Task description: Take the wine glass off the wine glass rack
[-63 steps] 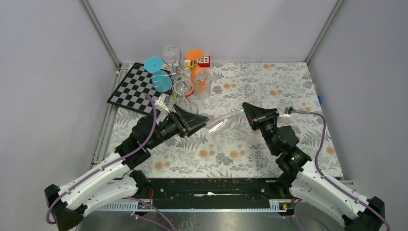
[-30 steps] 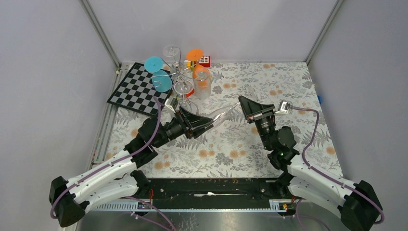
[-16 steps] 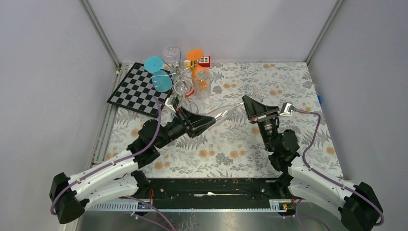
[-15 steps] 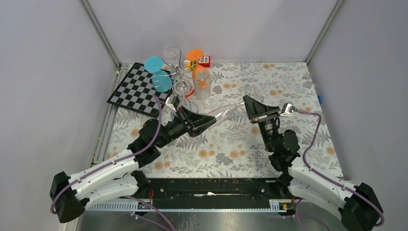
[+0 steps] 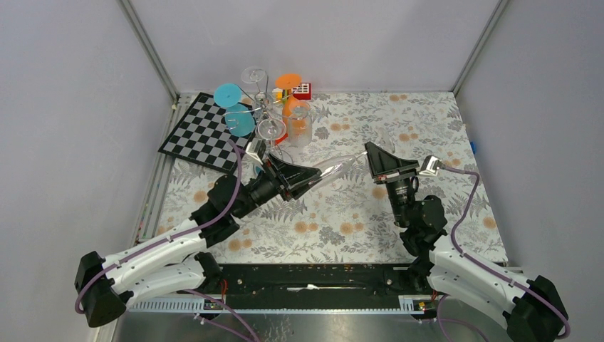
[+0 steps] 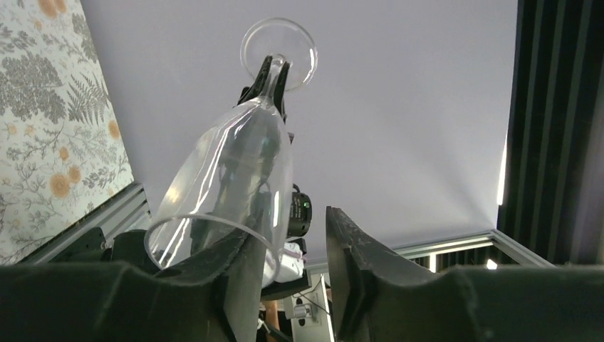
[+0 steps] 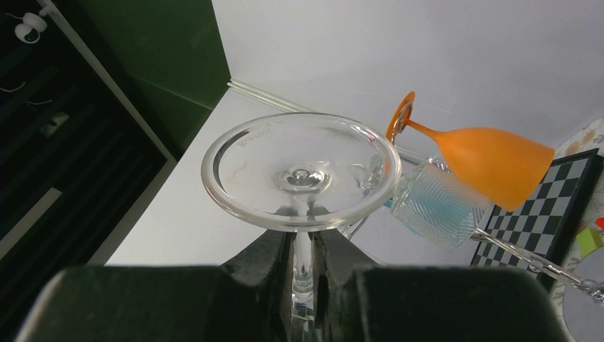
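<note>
Wine glass point(image 5: 333, 169) is held in the air, off the wine glass rack point(image 5: 260, 108) and just to the near right of it. It is tilted almost level, foot away from the rack and bowl mouth toward the left arm. Its stem is pinched just under the foot by the right gripper point(image 5: 370, 150), whose jaws are closed onto it. In the right wrist view the foot point(image 7: 299, 171) is seen sitting directly above the fingers point(image 7: 267, 256).

The left gripper point(image 6: 290, 226) is set at the bowl mouth with its jaws partly apart. Part of the rim is seen in the gap between them. The rim lies against one finger point(image 6: 242, 263), though whether it is touched cannot be told.

An orange glass point(image 5: 290, 107), a teal glass point(image 5: 241, 122) and clear glasses point(image 5: 253, 75) are hung on the rack's arms, the nearest close beside the left gripper. A chessboard point(image 5: 199, 132) lies left of the rack, reaching the table's left rail. A red block point(image 5: 302, 90) sits behind the rack at the back edge. Right of the rack, the floral table point(image 5: 434, 121) is seen running out to the right rail and wall.
</note>
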### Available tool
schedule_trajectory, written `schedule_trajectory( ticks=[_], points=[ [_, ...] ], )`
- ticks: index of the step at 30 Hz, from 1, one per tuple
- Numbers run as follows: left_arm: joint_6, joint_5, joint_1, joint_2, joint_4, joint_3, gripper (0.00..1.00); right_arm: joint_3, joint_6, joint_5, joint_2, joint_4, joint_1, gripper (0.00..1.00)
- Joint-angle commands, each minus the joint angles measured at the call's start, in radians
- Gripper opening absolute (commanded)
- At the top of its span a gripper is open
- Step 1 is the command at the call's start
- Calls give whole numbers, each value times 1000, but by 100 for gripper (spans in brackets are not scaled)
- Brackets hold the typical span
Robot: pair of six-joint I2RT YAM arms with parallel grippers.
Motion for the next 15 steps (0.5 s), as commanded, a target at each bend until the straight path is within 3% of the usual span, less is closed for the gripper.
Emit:
schedule_trajectory(
  ticks=[1,5,15],
  points=[
    [31,-85,-6,-49,52,40,37,2,-63,73,-34,21,0,0],
    [54,-88,-10,-45,23,62,36,28,-84,87,-45,-38,1,0],
    [43,-75,-11,-21,33,63,11,29,-58,64,-21,-54,1,0]
  ],
)
